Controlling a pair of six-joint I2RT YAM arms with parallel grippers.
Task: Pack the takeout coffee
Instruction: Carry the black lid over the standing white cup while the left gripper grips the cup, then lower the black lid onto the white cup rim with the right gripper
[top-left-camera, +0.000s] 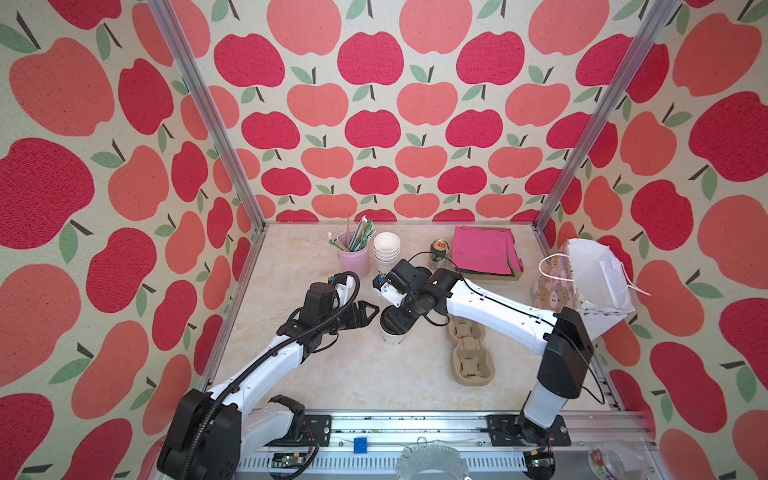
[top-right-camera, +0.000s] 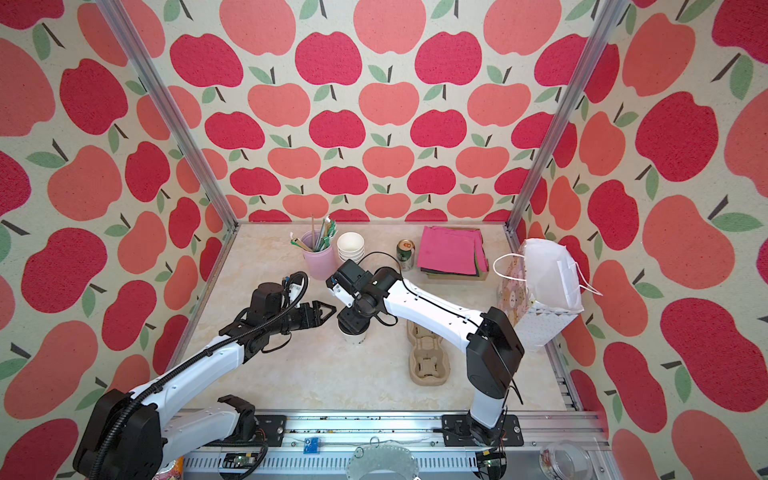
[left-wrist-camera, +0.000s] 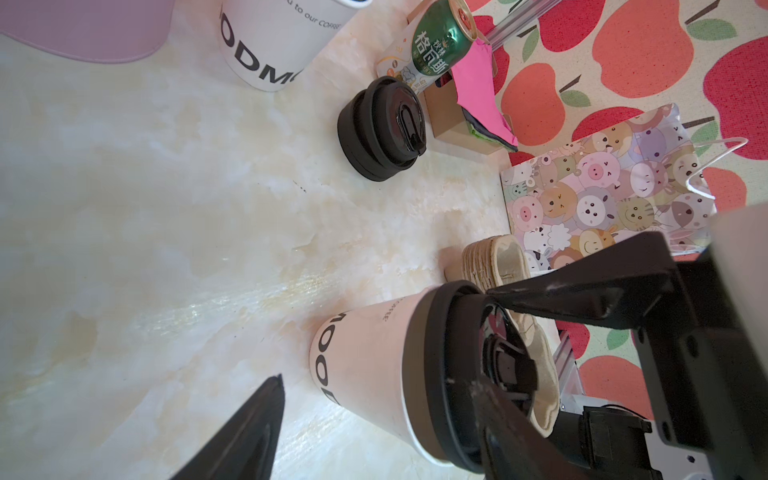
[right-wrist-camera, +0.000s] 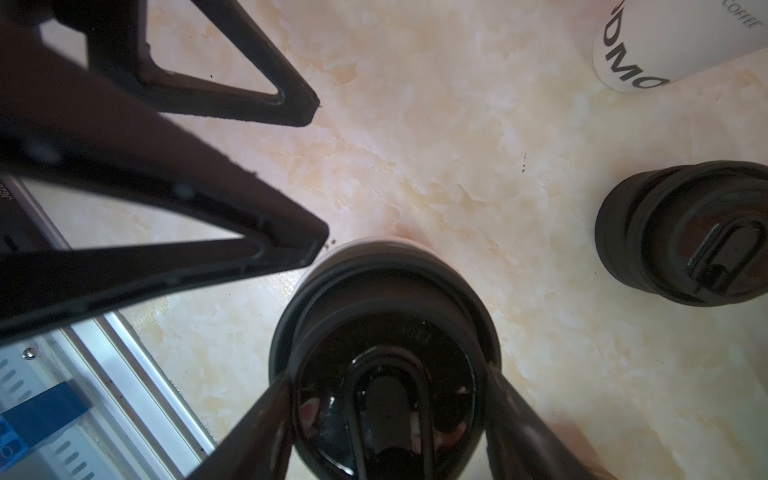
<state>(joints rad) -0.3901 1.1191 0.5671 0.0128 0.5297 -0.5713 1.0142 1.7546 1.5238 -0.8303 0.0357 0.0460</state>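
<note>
The takeout coffee (top-left-camera: 392, 336) (top-right-camera: 356, 335) is a white lettered cup with a black sip lid, standing mid-table. My right gripper (right-wrist-camera: 388, 374) comes down on it from above and is shut on the raised part of the lid (right-wrist-camera: 382, 291), a finger pressed to each side. In both top views the right wrist hides most of the lid. My left gripper (top-left-camera: 372, 311) (left-wrist-camera: 374, 379) lies level just left of the cup, open. One of its fingertips (right-wrist-camera: 316, 245) is right at the lid's rim. Nothing is held between its fingers.
Behind the cup stand a stack of black lids (left-wrist-camera: 382, 129), a stack of lidless white cups (top-left-camera: 386, 249), a pink straw holder (top-left-camera: 353, 255) and a green can (top-left-camera: 438, 253). Pink napkins (top-left-camera: 484, 251) lie at the back right. A cardboard cup carrier (top-left-camera: 469, 353) and a cartoon gift bag (top-left-camera: 582, 282) are on the right.
</note>
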